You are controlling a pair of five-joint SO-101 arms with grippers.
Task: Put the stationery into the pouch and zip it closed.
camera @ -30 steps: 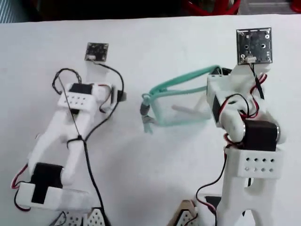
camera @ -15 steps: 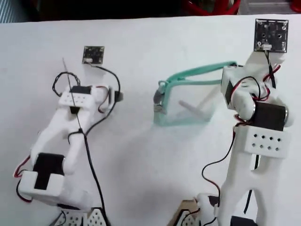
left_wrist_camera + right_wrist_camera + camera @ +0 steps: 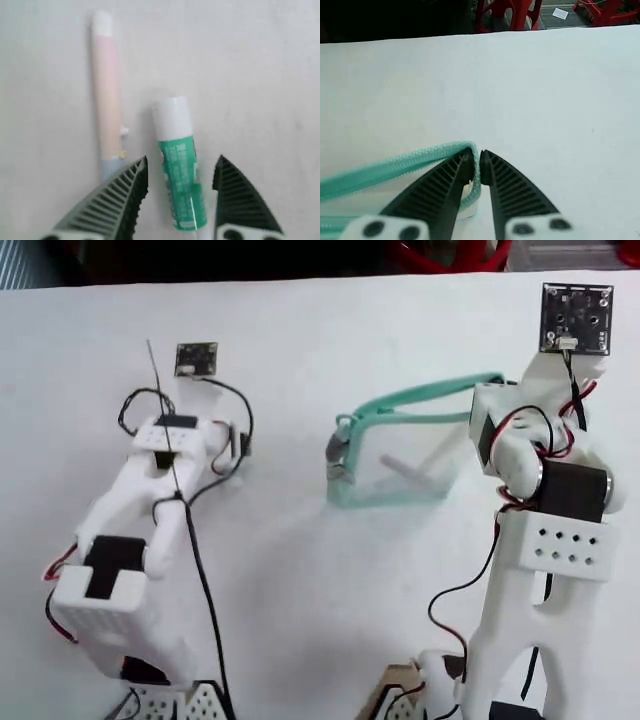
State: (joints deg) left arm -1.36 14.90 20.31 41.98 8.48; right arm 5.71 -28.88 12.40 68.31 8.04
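A green glue stick (image 3: 181, 175) with a white cap lies on the white table, between the spread fingers of my left gripper (image 3: 182, 160), which is open and hangs just above it. Beside it lies a pink pen (image 3: 107, 100) with a white end. The clear pouch (image 3: 400, 455) with its teal zipper rim (image 3: 395, 167) sits mid-table with its mouth gaping. A pale stick-like item (image 3: 405, 470) lies inside. My right gripper (image 3: 477, 154) is shut on the rim's right end (image 3: 485, 390). My left gripper (image 3: 242, 445) stands left of the pouch.
The table's far edge (image 3: 300, 278) runs along the top, with red chair legs (image 3: 500, 15) on the floor beyond. A brown cardboard piece (image 3: 398, 690) sits at the near edge between the arm bases. Bare table lies around the pouch.
My right gripper dragged the pouch's rim to the right and farther back, then held still. My left arm shifted slightly back, its wrist tipping down over the glue stick.
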